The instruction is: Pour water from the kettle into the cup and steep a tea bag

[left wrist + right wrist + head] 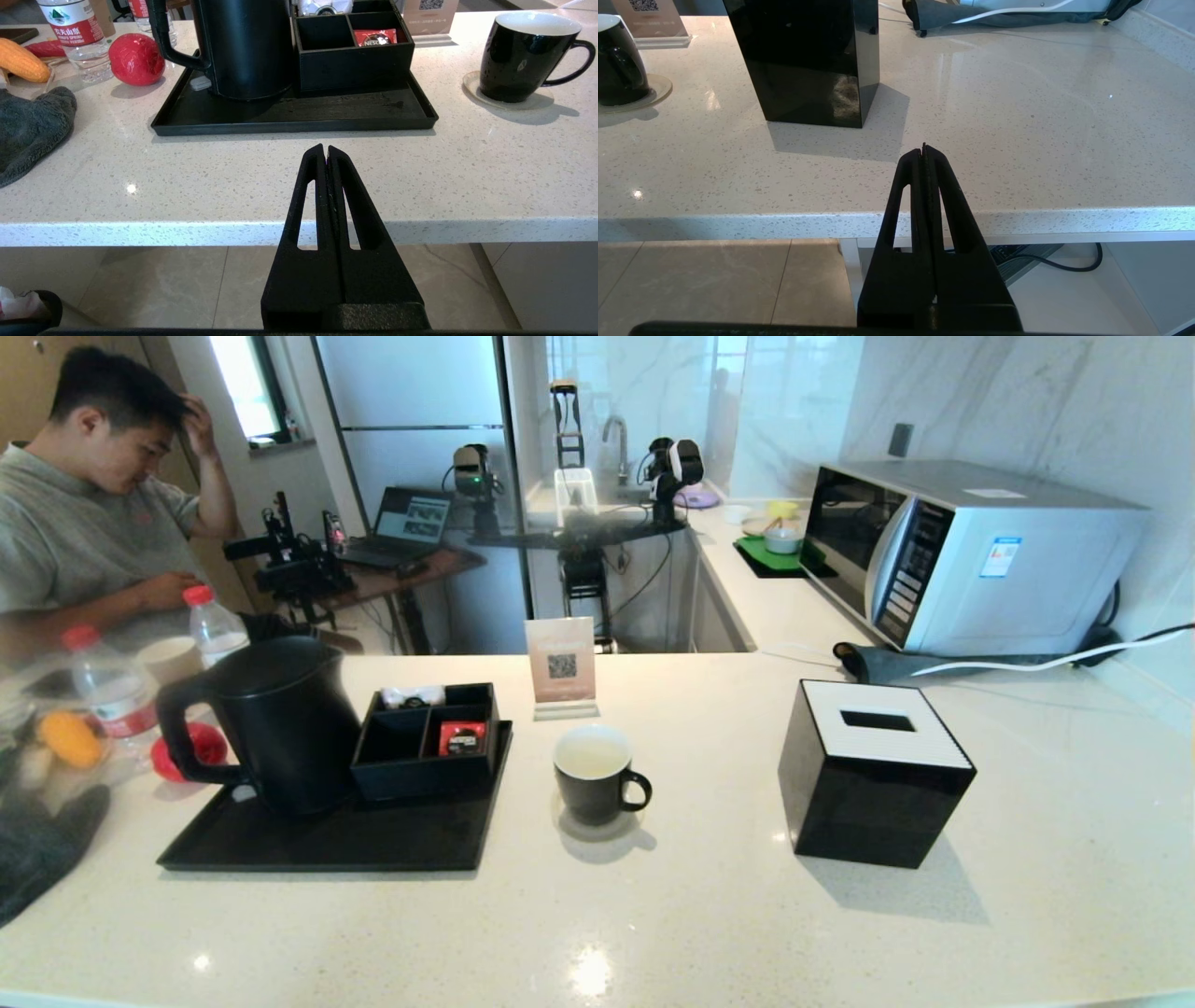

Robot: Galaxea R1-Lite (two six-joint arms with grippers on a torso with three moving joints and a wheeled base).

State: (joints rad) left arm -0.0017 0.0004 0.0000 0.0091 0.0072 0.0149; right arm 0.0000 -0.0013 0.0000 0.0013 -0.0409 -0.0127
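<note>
My left end effector (325, 150) hangs in front of the surface's (709, 896) near edge, fingers pressed together with nothing between them, its tip pointing toward the black tray (299, 116). My right end effector (924, 150) sits the same way farther along that edge, fingers closed on nothing, facing the black tissue box (808, 60). Neither arm shows in my head view.

The kettle (280, 723) stands upright at the tray's (327, 840) left part, lid on, its loop handle turned toward my left. Just beside it on the tray, touching or nearly touching its body, is the black organizer box (425, 742); a red sachet (462, 737) lies in its front right compartment and some small white packets (411, 695) in a rear one.

The cup (596, 775) stands to the right of the tray, apart from it, on a pale coaster (472, 86), its handle pointing toward my right. Its white inside looks pale; I cannot tell whether any water is in it. Behind the cup stands a small sign with a QR code (561, 667). The tissue box (873, 775) sits well to the right of the cup.

To the left of the tray lie a red ball-like thing (136, 59), water bottles (77, 37), a corn cob (21, 60) and a grey cloth (28, 126). A microwave (962, 555) stands at the far right, and a person (93, 495) sits beyond the surface on my left.
</note>
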